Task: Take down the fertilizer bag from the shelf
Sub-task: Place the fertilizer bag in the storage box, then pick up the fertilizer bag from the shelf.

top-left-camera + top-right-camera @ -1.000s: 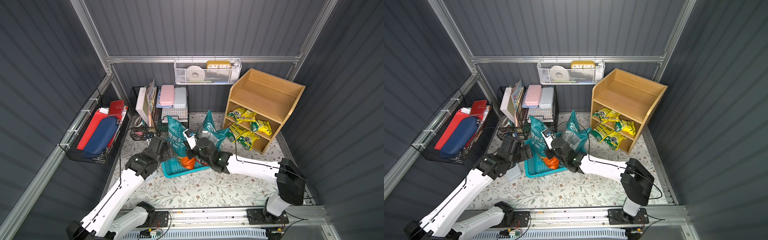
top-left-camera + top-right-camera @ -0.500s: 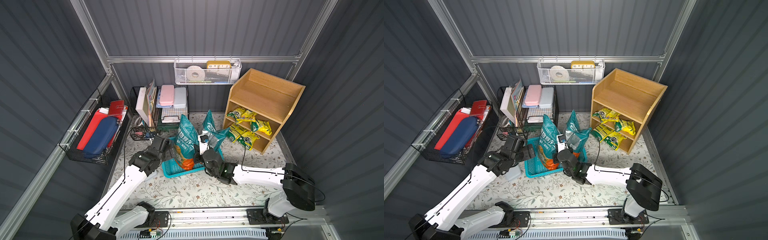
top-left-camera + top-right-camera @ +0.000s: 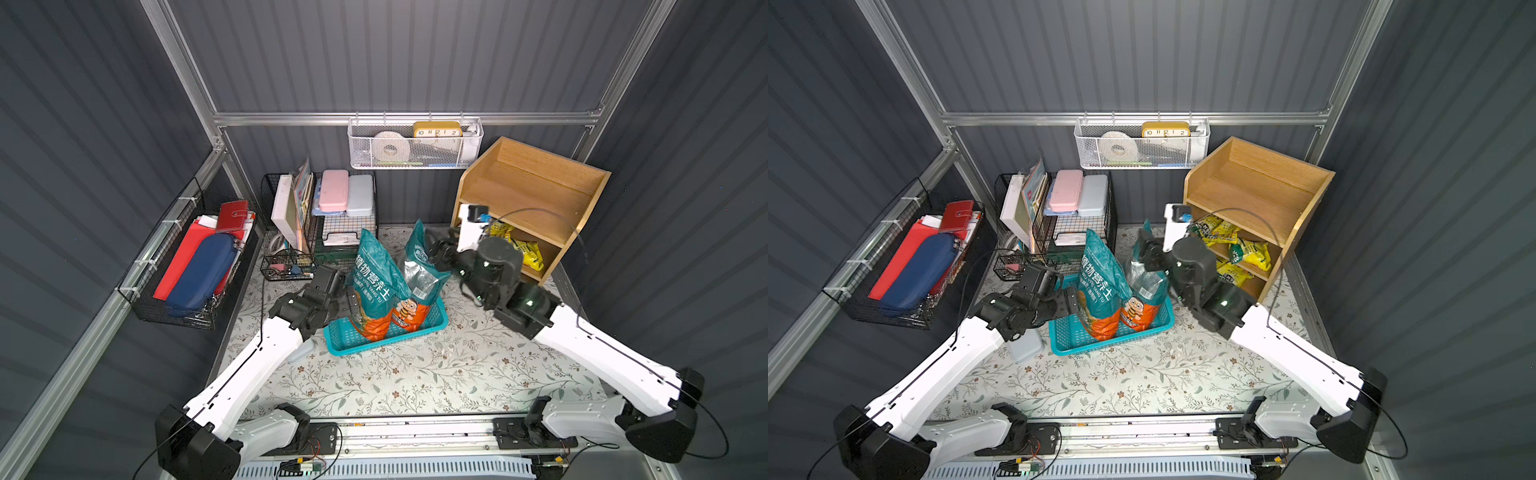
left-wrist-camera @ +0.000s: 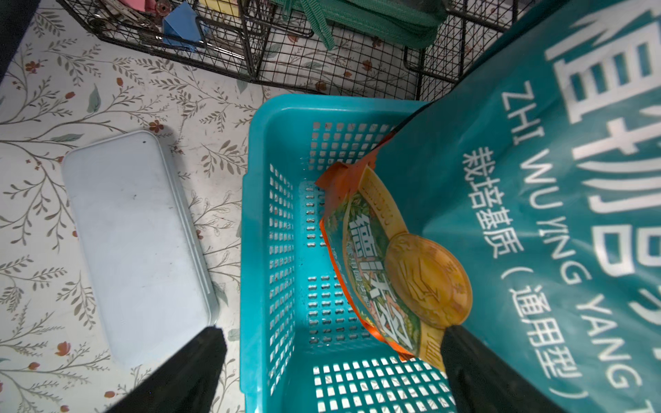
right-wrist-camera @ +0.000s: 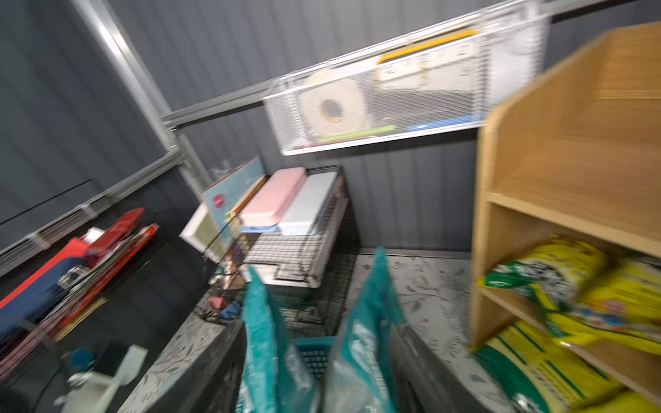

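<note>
The right gripper hangs with its jaws well apart by the tops of the 2 teal bags, clamped on neither. The left gripper gapes fully wide and empty, 1 finger close against the left teal bag. The fertilizer bag, which I take to be the right teal one, stands upright in the shallow basket, off the shelf. A sideways pull-out by either arm could snag a bag top or shove a bag, tipping it over the low rim.
</note>
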`<state>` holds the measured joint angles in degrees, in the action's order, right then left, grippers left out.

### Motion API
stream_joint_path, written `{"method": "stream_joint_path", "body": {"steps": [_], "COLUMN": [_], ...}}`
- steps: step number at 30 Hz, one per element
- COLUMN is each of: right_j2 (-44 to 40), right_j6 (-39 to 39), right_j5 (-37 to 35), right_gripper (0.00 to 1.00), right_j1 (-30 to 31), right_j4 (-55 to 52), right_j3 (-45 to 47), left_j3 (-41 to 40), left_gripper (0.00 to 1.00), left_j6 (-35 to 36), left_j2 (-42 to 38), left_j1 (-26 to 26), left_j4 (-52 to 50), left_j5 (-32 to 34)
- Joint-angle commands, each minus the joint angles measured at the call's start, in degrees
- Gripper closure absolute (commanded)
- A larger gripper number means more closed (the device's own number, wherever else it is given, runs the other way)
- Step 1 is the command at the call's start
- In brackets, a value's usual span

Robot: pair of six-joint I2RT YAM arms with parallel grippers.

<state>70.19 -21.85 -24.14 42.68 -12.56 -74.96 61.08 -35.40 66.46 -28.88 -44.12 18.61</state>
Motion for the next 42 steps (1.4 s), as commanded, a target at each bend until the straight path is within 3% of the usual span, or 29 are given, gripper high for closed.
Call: {"method": "stream_joint_path", "body": {"steps": [1,6,14,21,30,37,40,42], "right_j2": [-3.31,-5.77,-5.1,-6.14,-0.28,8.18,10.05,11.13], "right_j6": [-5.47,-5.42,-8.0,-7.71,-9.84,-11.33,-12.41,-13.09], "right_j5": [3.85,5.27,4.93,0.66,5.33,7.21,7.02,8.04], "right_gripper": [0.31,0.31,0.31,0.31,0.29,0.3,0.35,0.46], "right_j1": [-6.83,-15.93,-22.32,-26.13,-34.65,-36.17,-36.17,-36.17], "right_j4": [-17.79,-23.92,-27.08,-17.57,-1.29,3.03,5.97,7.41], "right_j3": [0.99,2.27,9.25,16.61,18.8,15.37,16.01,16.33], "left_j3": [-0.22,-1.75,-3.9,-5.28,-2.77,-3.54,-3.58,-3.79], "left_gripper": [0.01,0.01,0.01,0.01,0.0,0.01,0.01,0.01], "left_j6": [1.34,1.65,0.6,-0.39,-0.2,-1.05,-1.16,-1.39], "left_j2": [-1.61,-2.3,-2.37,-2.63,-0.94,-2.09,-2.82,-3.16], "left_j1": [0.14,0.15,0.15,0.14,0.14,0.14,0.14,0.14], "left_j4": [1.99,1.97,1.39,1.4,1.58,0.54,0.0,-0.09], "left_j5": [-2.47,-3.01,-5.23,-6.22,-6.22,-5.64,-4.91,-4.73]}}
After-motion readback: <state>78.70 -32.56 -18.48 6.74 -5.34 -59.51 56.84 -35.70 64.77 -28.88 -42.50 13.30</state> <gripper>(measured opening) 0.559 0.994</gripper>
